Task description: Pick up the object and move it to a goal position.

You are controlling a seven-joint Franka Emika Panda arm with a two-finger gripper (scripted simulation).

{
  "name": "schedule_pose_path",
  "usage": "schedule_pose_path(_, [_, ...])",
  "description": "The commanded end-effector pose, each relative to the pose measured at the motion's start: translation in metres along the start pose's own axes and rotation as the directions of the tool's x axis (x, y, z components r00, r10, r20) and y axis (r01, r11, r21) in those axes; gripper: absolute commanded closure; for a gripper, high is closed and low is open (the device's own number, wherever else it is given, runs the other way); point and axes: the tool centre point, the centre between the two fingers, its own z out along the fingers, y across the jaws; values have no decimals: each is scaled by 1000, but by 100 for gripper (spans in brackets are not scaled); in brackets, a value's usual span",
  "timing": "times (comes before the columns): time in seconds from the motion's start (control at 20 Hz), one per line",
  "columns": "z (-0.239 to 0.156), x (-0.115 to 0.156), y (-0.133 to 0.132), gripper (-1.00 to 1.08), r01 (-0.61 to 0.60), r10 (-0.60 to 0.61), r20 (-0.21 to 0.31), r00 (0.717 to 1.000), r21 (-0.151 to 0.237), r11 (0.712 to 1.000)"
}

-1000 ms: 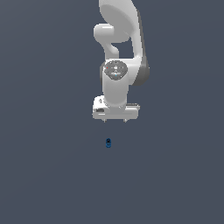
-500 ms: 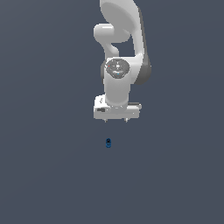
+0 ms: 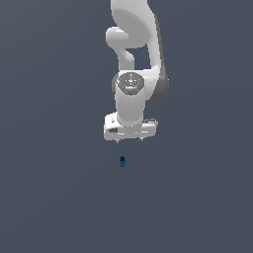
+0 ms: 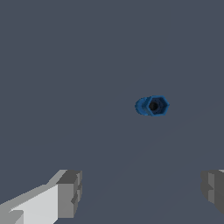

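Observation:
The object [image 3: 122, 161] is a tiny dark-blue knobby piece lying on the grey floor in the exterior view. It also shows in the wrist view [image 4: 152, 106], with a dark hole in its hexagonal end. My white gripper [image 3: 129, 141] hangs above the floor, just behind the object and apart from it. In the wrist view my gripper [image 4: 142, 190] is open, with its two grey fingertips [image 4: 69, 192] spread wide and nothing between them.
The plain grey floor [image 3: 59, 197] lies all around. The white arm [image 3: 136, 59] rises above the gripper. No goal marker shows.
The gripper has shifted slightly toward the object. The object has not moved.

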Motion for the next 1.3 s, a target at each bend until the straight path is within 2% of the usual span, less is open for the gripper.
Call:
schedule_pose_path(0.0, [5, 6, 4, -92, 42, -42, -4, 999, -3, 999])
schedule_pose_path(0.2, [14, 19, 12, -92, 128, -128, -13, 992, -8, 992])
schedule_pose_path(0.65, [35, 44, 29, -92, 297, -297, -31, 954, -21, 955])
schedule_pose_path(0.95, [43, 51, 35, -92, 349, -349, -36, 936, -25, 937])
schedule_pose_path(1.25, [44, 52, 36, -92, 354, -355, -36, 934, -26, 935])
